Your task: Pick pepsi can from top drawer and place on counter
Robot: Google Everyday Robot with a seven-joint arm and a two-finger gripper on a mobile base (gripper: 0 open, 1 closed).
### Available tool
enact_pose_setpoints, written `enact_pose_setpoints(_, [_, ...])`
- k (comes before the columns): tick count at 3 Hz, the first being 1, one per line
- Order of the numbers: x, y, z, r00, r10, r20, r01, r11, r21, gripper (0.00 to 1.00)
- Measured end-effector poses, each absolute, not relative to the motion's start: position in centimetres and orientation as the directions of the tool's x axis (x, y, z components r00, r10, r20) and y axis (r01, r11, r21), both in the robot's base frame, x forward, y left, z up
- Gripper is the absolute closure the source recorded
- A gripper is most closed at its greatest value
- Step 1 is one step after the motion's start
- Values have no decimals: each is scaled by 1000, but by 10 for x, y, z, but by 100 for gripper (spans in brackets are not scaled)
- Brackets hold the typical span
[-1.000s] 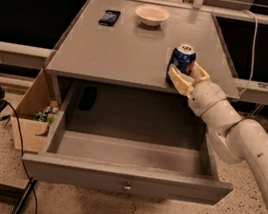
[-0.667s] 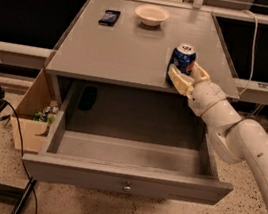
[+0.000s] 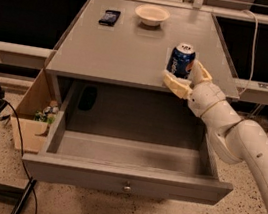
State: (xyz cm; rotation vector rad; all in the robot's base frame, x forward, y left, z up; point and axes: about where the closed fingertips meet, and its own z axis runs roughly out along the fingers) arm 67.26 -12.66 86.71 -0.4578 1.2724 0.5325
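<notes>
The pepsi can (image 3: 181,58) stands upright on the counter (image 3: 123,46), near its front right edge. My gripper (image 3: 182,70) reaches in from the right and is letting go of the can low down, one finger (image 3: 176,86) in front of its base and the other (image 3: 201,72) against its right side. The top drawer (image 3: 125,176) is pulled fully open below the counter, and what shows of its inside is bare but for a dark oval object at the back left. Its small round knob (image 3: 126,186) is in the middle of the front panel.
A white bowl (image 3: 151,14) and a flat black device (image 3: 109,17) lie at the back of the counter. An open cardboard box (image 3: 33,121) stands on the floor to the left of the cabinet. A black cable (image 3: 18,131) runs across the speckled floor at the left.
</notes>
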Motion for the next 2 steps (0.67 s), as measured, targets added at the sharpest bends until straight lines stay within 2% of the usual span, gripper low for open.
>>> enact_pose_setpoints(1, [673, -127, 867, 205, 120, -971, -607, 794, -30, 0])
enact_pose_setpoints(2, [673, -127, 867, 205, 120, -971, -607, 794, -30, 0])
